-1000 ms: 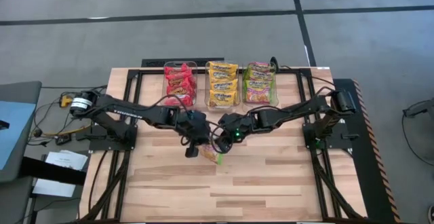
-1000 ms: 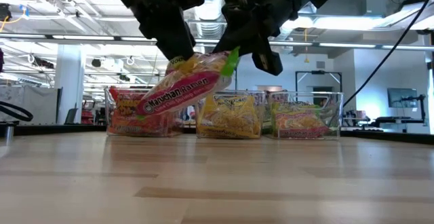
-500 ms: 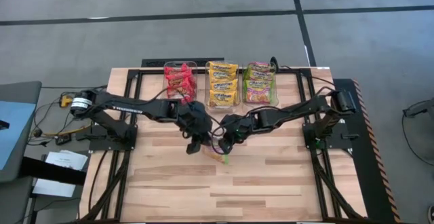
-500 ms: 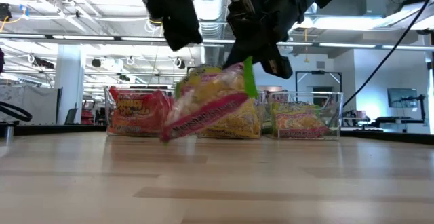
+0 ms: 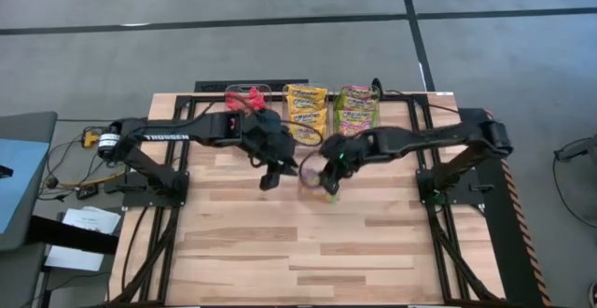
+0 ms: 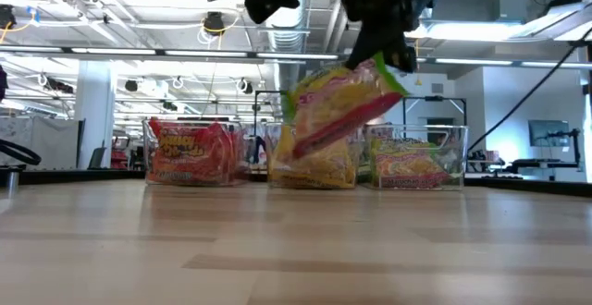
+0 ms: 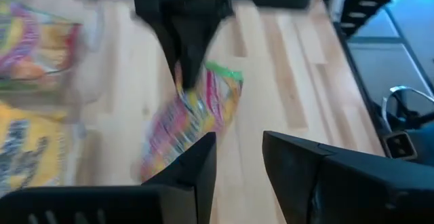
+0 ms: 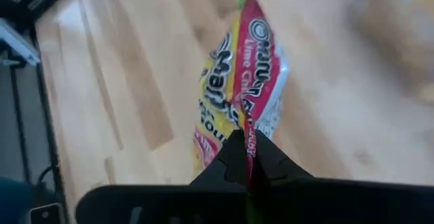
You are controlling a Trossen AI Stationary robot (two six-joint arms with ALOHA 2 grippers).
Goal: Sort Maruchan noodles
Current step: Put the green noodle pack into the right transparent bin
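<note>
On the wooden table [image 5: 280,243], three clear bins [image 5: 305,121] at the far edge hold glossy packets sorted by colour. The right gripper [image 5: 328,171] pinches one green-and-pink noodle packet [image 6: 335,111] by its crimped edge, dangling mid-table; slick film could slip. The left gripper [image 5: 270,173] hangs just left, fingers [image 7: 190,173] parted, empty.

Grey concrete floor [image 5: 280,47] crossed by dark seam lines surrounds the pale butcher-block counter [image 5: 308,252]. Black frame rails [image 5: 149,243] run along its sides. Beyond, an open industrial hall: white columns [image 6: 92,111], exposed ceiling ducts [image 6: 277,37], fluorescent strip lights [image 6: 518,32], a distant monitor [image 6: 546,134].
</note>
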